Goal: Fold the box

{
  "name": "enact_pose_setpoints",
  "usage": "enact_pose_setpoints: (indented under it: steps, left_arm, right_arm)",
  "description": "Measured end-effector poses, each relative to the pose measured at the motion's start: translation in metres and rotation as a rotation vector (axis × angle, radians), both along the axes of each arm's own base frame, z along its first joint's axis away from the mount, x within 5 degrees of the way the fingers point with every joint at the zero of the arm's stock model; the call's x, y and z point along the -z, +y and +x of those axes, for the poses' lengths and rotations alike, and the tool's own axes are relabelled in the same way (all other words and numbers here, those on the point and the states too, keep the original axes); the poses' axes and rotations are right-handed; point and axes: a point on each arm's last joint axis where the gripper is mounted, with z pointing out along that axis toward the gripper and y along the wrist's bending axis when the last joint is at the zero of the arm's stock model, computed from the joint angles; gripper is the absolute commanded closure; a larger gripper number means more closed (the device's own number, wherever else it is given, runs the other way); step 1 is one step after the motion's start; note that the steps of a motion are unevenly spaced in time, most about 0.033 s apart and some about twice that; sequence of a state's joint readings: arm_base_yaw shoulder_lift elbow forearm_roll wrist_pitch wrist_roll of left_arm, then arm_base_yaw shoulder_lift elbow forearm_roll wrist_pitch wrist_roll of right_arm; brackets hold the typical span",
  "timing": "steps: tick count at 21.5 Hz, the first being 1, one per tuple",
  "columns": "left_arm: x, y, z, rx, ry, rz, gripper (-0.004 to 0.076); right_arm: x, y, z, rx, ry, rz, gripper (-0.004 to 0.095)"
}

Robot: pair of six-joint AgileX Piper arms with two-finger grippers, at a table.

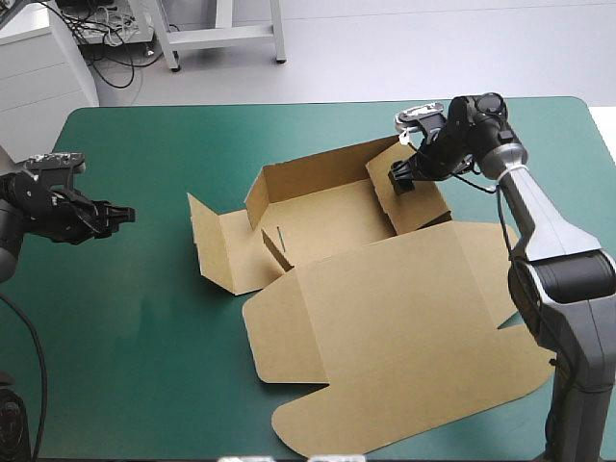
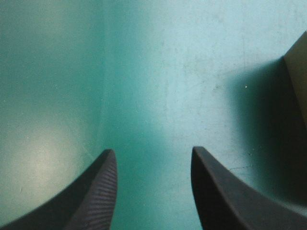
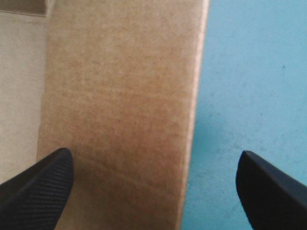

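Brown board box (image 1: 327,226), about half formed: lid flat, some walls up.
Nearest you, the lid (image 1: 395,327) lies flat on the teal-green cover (image 1: 144,366). At mid-table your left gripper (image 2: 151,155) hovers over bare cover with its fingers apart and empty, well clear of the left flap (image 1: 214,252). That flap seems to splay outward rather than stand tucked, though the overhead angle makes this hard to judge. Farther off, the back wall (image 1: 318,178) stands upright. At the far right, your right gripper (image 3: 154,153) is spread wide astride the right wall (image 1: 423,207), one finger toward the tray and one over the cover, clamping nothing. I'd judge two walls raised, with the left side and the tucking left to do.
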State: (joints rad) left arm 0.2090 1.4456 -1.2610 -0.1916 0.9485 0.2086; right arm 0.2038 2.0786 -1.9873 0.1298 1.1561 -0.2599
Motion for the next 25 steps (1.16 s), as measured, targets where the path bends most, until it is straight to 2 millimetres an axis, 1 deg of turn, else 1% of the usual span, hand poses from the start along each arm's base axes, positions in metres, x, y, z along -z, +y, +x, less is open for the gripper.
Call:
enact_pose_setpoints:
  steps: [4,6,7,8,9,10,11,12,15,18,20,22,23,24,25]
  left_arm:
    - [0.0,0.0,0.0,0.001,0.0,0.001,0.0379]
    - [0.0,0.0,0.0,0.001,0.0,0.001,0.0379]
    - [0.0,0.0,0.0,0.001,0.001,0.0,0.0379]
    - [0.0,0.0,0.0,0.002,0.002,0.001,0.0379]
    - [0.0,0.0,0.0,0.002,0.003,0.0,0.0379]
    - [0.0,0.0,0.0,0.002,0.003,0.0,0.0379]
    - [0.0,0.0,0.0,0.002,0.003,0.0,0.0379]
    - [0.0,0.0,0.0,0.003,0.002,0.001,0.0379]
    - [0.0,0.0,0.0,0.005,0.002,0.002,0.0379]
    - [0.0,0.0,0.0,0.006,0.002,0.002,0.0379]
    - [0.0,0.0,0.0,0.008,0.002,0.004,0.0379]
    - [0.0,0.0,0.0,0.007,-0.004,0.005,0.0379]
    - [0.0,0.0,0.001,0.007,-0.008,0.007,0.0379]
    - [-0.001,0.0,0.001,0.005,-0.013,0.008,0.0379]
    - [-0.001,0.001,0.002,0.003,-0.026,0.011,0.0379]
  right_arm:
    - [0.011,0.001,0.005,0.002,0.013,-0.003,0.0219]
    - [0.015,0.001,0.007,0.002,0.019,-0.004,0.0317]
    - [0.018,0.001,0.007,0.002,0.024,-0.005,0.0422]
    - [0.023,0.002,0.009,0.003,0.037,-0.006,0.0488]
    - [0.025,0.002,0.009,0.002,0.042,-0.007,0.0628]
    - [0.029,0.002,0.01,0.002,0.052,-0.007,0.0716]
    - [0.03,0.002,0.011,0.002,0.056,-0.008,0.09]
    - [0.031,0.002,0.011,0.001,0.054,-0.016,0.0924]
    - [0.03,0.001,0.011,0.006,0.049,-0.023,0.0916]
    - [0.023,-0.001,0.01,0.014,0.063,-0.046,0.0916]
    - [0.013,-0.005,0.008,0.032,0.044,-0.036,0.0916]
    - [-0.003,-0.013,0.004,0.054,0.018,-0.002,0.0916]
    - [-0.015,-0.02,0.001,0.072,-0.002,0.03,0.0916]
    - [-0.023,-0.025,-0.001,0.084,-0.015,0.05,0.0916]
    - [-0.037,-0.037,-0.005,0.103,-0.041,0.094,0.0916]
